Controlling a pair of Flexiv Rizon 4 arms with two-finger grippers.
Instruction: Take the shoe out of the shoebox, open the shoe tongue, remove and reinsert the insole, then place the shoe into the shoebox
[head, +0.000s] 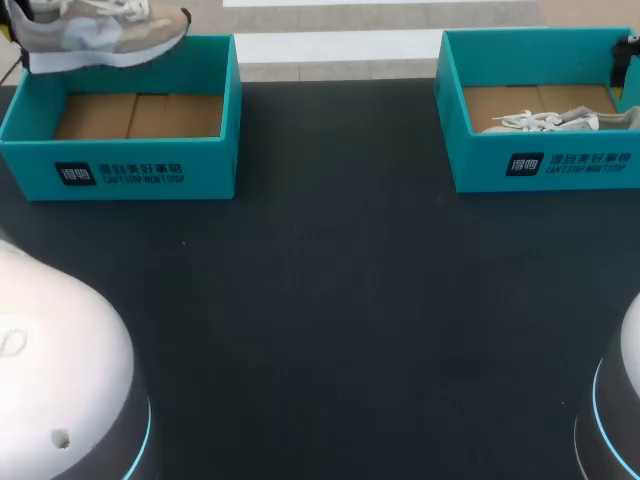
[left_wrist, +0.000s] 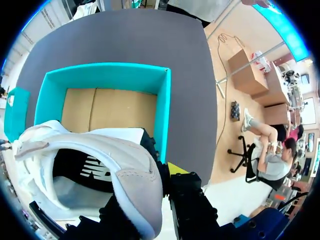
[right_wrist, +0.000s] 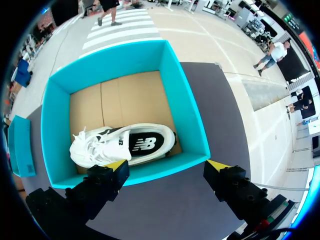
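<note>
A beige and white shoe hangs over the far edge of the empty left teal shoebox. In the left wrist view my left gripper is shut on the heel wall of this shoe, above that shoebox. One yellow tip shows outside the heel; the other finger is hidden by the shoe. A second white shoe stands on its sole in the right teal shoebox, also seen as shoe in shoebox. My right gripper is open above that box's near wall, holding nothing.
The dark table mat stretches between and in front of the two boxes. The white bases of my arms stand at the near corners.
</note>
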